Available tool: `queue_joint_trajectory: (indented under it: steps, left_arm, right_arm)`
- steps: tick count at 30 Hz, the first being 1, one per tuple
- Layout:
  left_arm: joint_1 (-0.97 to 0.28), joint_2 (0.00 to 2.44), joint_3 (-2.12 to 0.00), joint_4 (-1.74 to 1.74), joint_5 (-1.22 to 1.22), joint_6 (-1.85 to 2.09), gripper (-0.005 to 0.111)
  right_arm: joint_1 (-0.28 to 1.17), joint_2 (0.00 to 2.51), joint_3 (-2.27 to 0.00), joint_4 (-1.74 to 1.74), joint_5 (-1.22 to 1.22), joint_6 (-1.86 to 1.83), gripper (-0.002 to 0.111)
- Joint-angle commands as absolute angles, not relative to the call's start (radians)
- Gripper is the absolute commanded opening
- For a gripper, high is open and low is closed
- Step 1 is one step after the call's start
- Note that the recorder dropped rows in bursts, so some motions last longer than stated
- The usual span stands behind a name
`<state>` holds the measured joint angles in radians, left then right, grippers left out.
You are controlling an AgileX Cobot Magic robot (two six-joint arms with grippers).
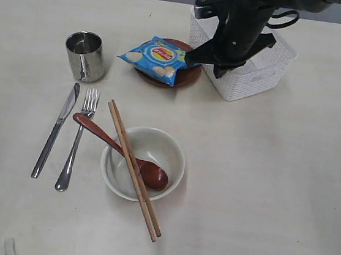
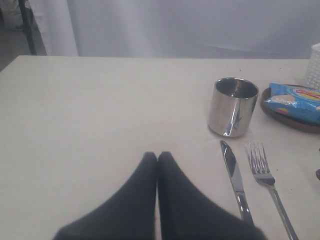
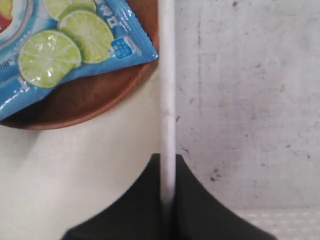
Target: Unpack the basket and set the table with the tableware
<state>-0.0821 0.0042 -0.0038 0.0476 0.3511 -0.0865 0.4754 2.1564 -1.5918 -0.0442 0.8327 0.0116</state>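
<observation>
**Two long wooden chopsticks [image 1: 133, 169] and the rest are lying unpacked; little is remaining**

Those chopsticks are lying across a round pale speckled bowl [image 1: 169, 153], and a reddish-brown wooden spoon [image 1: 96, 128] is resting its head inside it. Beside them a steel knife [image 1: 55, 131] and a steel fork [image 1: 76, 147] are lying parallel, with a shiny steel cup [image 1: 85, 56] standing beyond. A round brown plate [image 1: 190, 77] is sitting on the pale beige table [image 1: 274, 194] and carrying a blue chip bag [image 1: 157, 57].

The right gripper [image 3: 167, 165] is pinching the wall of the white perforated plastic basket [image 1: 260, 73], just beside the plate. What shows of the basket's floor is looking bare. The left gripper [image 2: 157, 156] is hovering above the table, jaws pressed together on nothing.

Unpacking is looking done. Clearing the basket away, and perhaps the bag, is probably remaining.
</observation>
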Motion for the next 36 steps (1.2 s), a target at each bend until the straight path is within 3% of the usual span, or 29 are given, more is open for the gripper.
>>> queue_joint_trajectory:
  steps: [1, 20, 36]
  left_arm:
    - [-0.079, 0.0, 0.0, 0.055, 0.343, -0.083, 0.0]
    - [-0.079, 0.0, 0.0, 0.055, 0.343, -0.083, 0.0]
    - [-0.079, 0.0, 0.0, 0.055, 0.343, -0.083, 0.0]
  right_arm:
    - [0.493, 2.179, -1.581, 0.029, 0.825, 0.086, -0.001]
    - [0.271, 2.179, -1.559, 0.0, 0.922, 0.294, -0.001]
    - [0.344, 2.174, -1.557, 0.22, 0.84, 0.365, -0.001]
